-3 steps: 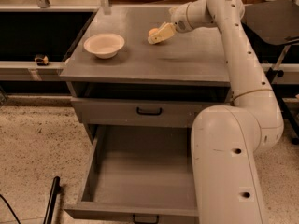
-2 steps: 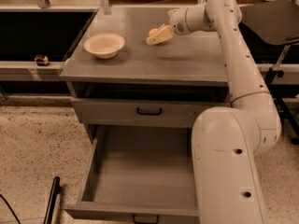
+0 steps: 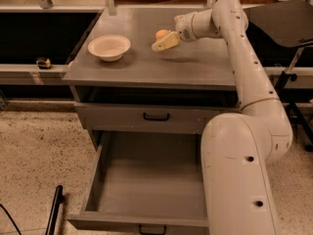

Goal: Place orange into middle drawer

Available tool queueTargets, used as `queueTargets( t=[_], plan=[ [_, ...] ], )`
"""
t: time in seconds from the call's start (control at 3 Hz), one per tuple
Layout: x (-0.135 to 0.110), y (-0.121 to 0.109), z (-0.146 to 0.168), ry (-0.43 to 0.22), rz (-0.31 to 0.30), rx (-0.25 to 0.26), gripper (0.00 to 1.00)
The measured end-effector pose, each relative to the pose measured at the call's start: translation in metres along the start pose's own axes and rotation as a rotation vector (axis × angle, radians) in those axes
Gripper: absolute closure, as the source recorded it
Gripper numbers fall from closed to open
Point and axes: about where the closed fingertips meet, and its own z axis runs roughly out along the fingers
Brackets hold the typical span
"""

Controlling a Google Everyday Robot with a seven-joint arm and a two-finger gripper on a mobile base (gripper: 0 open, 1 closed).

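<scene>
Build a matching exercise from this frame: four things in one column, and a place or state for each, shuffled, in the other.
1. orange
2. bowl
3. middle drawer
4. gripper

A. pulled open, low down
B. beige, on the left of the cabinet top
C. over the cabinet top, right against the fruit
D. small, round, to the right of the bowl

Pairs: 1-D, 2-B, 3-A, 4-C
</scene>
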Motion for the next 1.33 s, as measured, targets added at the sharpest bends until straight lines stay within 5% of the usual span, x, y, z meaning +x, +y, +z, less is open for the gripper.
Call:
queueTargets(
  t=[1.33],
  plan=[
    [0.021, 0.012, 0.013, 0.035, 0.004, -0.039, 0.88]
  ],
)
